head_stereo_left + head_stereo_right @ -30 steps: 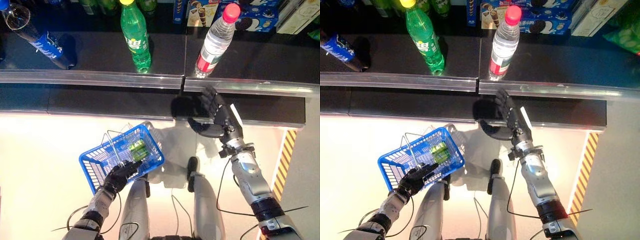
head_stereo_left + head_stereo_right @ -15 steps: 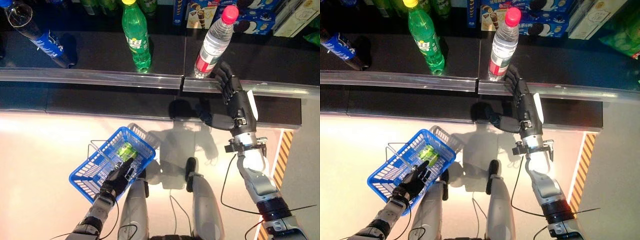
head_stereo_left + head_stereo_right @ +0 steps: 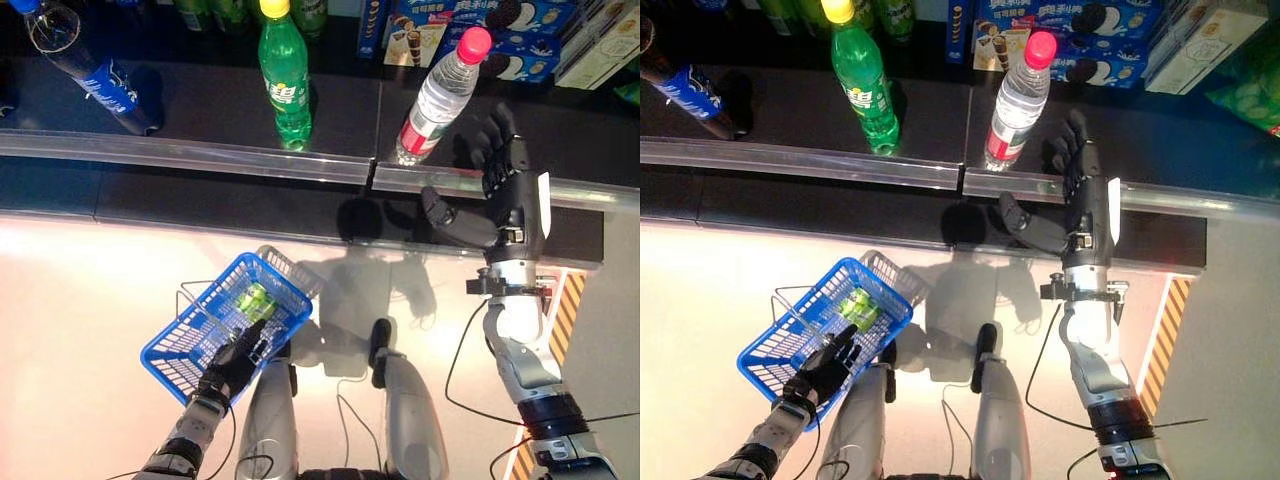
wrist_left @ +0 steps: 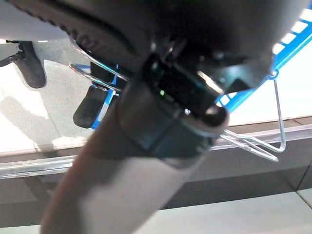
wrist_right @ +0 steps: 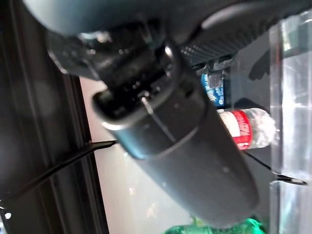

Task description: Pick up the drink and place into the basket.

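Water bottle (image 3: pixel 437 92) stands upright on the dark shelf (image 3: pixel 200 105), pink cap up, just left of my right hand (image 3: pixel 505 190), whose fingers are spread, not touching. My left hand (image 3: pixel 822 368) grips the blue basket (image 3: pixel 790 335). Right wrist view shows the bottle's red label beyond my thumb (image 5: pixel 185 141).

I saw a clear plastic water bottle (image 3: pixel 432 100) with a glossy pink cap standing on the matt black shelf (image 3: pixel 200 105), whose front edge was a strip of shiny clear plastic (image 3: pixel 180 155). Left of that bottle stood a glossy green plastic bottle (image 3: pixel 283 85). Below the shelf, the blue basket (image 3: pixel 175 345) was lattice plastic with thin bright wire handles, over a smooth, reflective pale floor (image 3: pixel 80 290).
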Available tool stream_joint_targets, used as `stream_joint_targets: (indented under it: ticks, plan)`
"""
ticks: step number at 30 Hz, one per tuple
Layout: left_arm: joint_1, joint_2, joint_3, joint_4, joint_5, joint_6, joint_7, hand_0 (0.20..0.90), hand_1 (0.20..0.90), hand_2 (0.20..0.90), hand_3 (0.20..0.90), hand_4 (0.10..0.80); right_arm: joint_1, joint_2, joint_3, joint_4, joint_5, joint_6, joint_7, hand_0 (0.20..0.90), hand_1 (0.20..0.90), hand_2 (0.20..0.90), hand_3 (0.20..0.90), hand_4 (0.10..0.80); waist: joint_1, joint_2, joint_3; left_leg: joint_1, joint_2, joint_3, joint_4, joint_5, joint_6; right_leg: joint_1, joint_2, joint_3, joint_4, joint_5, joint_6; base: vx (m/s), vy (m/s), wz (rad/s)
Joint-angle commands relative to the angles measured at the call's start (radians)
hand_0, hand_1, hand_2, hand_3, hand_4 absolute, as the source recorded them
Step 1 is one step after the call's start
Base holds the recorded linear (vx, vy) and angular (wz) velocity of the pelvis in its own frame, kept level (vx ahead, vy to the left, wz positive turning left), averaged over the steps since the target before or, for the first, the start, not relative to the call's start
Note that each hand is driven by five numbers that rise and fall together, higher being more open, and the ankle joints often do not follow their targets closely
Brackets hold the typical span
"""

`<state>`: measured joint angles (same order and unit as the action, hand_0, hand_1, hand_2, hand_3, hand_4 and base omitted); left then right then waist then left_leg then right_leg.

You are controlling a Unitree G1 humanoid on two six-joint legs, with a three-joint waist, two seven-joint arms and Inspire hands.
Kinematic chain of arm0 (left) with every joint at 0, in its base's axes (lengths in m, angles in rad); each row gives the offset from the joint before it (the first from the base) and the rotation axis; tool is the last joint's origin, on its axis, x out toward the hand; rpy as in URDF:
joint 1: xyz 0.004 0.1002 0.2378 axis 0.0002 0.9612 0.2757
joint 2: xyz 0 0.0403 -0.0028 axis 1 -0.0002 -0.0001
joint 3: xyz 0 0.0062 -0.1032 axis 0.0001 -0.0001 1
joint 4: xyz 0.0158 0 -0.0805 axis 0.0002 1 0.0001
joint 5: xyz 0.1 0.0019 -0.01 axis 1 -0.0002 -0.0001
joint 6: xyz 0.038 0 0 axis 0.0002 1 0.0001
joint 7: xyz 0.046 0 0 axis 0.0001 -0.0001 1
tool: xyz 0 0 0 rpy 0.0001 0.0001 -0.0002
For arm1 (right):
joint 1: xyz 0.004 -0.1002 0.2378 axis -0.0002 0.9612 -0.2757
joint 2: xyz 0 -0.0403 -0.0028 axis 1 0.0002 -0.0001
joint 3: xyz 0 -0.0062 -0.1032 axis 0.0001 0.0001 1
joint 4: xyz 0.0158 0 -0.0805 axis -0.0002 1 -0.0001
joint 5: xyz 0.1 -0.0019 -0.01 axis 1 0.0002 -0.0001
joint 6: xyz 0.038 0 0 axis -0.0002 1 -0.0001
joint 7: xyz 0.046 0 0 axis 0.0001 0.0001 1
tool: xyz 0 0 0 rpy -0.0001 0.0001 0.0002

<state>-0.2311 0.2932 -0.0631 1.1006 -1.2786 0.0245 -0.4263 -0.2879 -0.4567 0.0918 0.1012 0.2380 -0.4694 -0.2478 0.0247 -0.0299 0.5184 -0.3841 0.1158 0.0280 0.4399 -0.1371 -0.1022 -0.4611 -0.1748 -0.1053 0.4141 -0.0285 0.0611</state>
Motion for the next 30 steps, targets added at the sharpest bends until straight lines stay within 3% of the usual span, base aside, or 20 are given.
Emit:
stream_joint_targets:
  ticks: [1, 30]
  plan:
    - [0.097, -0.011, -0.017, -0.097, 0.029, 0.033, -0.094, 0.300, 0.300, 0.300, 0.200, 0.100, -0.086, -0.045, -0.106, -0.164, 0.019, -0.104, -0.027, 0.900, 0.900, 0.900, 0.900, 0.800, 0.005, -0.008, -0.026, -0.041, 0.005, -0.067, 0.008, 0.094, 0.042, 0.100, -0.042, -0.044, 0.008, -0.027, -0.006, 0.033, 0.001, 0.04]
    - [0.075, 0.013, -0.071, -0.097, 0.103, 0.062, -0.068, 0.300, 0.300, 0.300, 0.200, 0.100, -0.398, -0.152, -0.020, 0.067, 0.057, 0.133, -0.035, 0.900, 0.900, 0.900, 0.900, 0.800, 0.069, 0.014, -0.007, -0.042, -0.009, -0.090, 0.047, 0.099, 0.039, 0.143, -0.052, -0.072, 0.001, -0.029, -0.015, 0.007, -0.004, 0.01]
